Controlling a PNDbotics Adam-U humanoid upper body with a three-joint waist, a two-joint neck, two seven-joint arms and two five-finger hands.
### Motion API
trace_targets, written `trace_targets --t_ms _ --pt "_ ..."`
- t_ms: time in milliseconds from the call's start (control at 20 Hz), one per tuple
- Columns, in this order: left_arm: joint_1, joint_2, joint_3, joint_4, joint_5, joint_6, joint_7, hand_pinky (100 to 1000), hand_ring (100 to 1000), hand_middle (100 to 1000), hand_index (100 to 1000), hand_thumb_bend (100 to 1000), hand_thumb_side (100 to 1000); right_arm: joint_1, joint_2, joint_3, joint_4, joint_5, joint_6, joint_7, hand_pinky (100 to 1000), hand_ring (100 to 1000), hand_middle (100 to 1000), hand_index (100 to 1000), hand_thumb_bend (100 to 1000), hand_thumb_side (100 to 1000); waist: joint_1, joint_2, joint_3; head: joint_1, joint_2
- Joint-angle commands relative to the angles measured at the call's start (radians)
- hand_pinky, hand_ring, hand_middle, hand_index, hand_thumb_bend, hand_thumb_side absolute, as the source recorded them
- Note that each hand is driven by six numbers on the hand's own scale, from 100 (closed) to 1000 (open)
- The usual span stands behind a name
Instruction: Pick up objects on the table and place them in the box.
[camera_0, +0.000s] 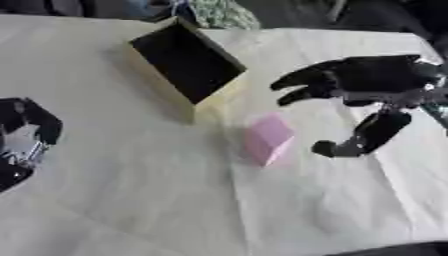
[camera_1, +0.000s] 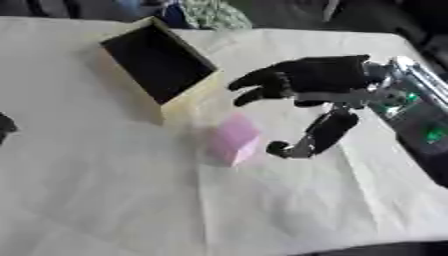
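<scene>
step: reaching for the pink block (camera_0: 268, 138) | right hand (camera_1: 319, 80) hovering beside it, fingers spread, holding nothing | next: closing round it, then carrying it to the box (camera_0: 187, 61) | left hand (camera_0: 24, 134) idling, can't tell its fingers

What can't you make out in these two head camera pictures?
- Box interior: dark in both views, contents unreadable.
- Left hand: cut by the left edge, nearly gone in the right eye view; fingers unclear.
- Pink block: blurred, no surface detail.
- Right hand: open, contact with the block not shown.
</scene>
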Motion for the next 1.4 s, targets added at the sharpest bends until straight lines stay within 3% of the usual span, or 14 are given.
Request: trace_targets --t_ms 50,650,850,900,950,1400 --pt "-0.004 0.013 0.006 -0.014 0.001 -0.001 0.001 653 541 456 557 336 619 -0.021 -0.014 -0.014 0.024 0.009 -0.011 0.002 930 996 1000 1000 252 534 0.005 -0.017 0.0 -0.005 -0.001" --pt "-0.006 0.014 0.004 -0.014 0.002 -0.002 -0.002 653 542 456 557 336 618 -0.054 0.002 -0.005 0.114 0.031 -0.027 -0.003 928 994 1000 1000 248 547 0.003 -0.018 0.003 -0.008 0.005" --pt "-0.007 0.013 0.003 -0.014 0.002 -0.002 -0.003 653 542 456 557 335 619 -0.075 0.022 -0.002 0.176 0.033 -0.017 0.009 923 989 1000 1000 215 576 0.002 -0.017 0.01 -0.011 0.0" --pt "-0.007 0.013 0.003 -0.013 0.001 -0.002 -0.004 653 542 456 557 336 619 -0.081 0.029 -0.001 0.194 0.035 -0.019 0.011 921 988 1000 1000 162 541 0.002 -0.017 0.01 -0.011 -0.001" --pt "-0.007 0.013 0.003 -0.013 0.0 -0.002 -0.003 653 542 456 557 336 618 -0.086 0.034 -0.001 0.21 0.037 -0.021 0.012 921 988 1000 1000 209 579 0.002 -0.017 0.011 -0.011 -0.001" --pt "-0.008 0.012 0.002 -0.014 0.002 -0.002 -0.004 653 542 456 557 335 619 -0.117 0.07 0.004 0.3 0.065 -0.041 0.017 919 986 1000 1000 196 593 0.003 -0.016 0.017 -0.013 0.002"
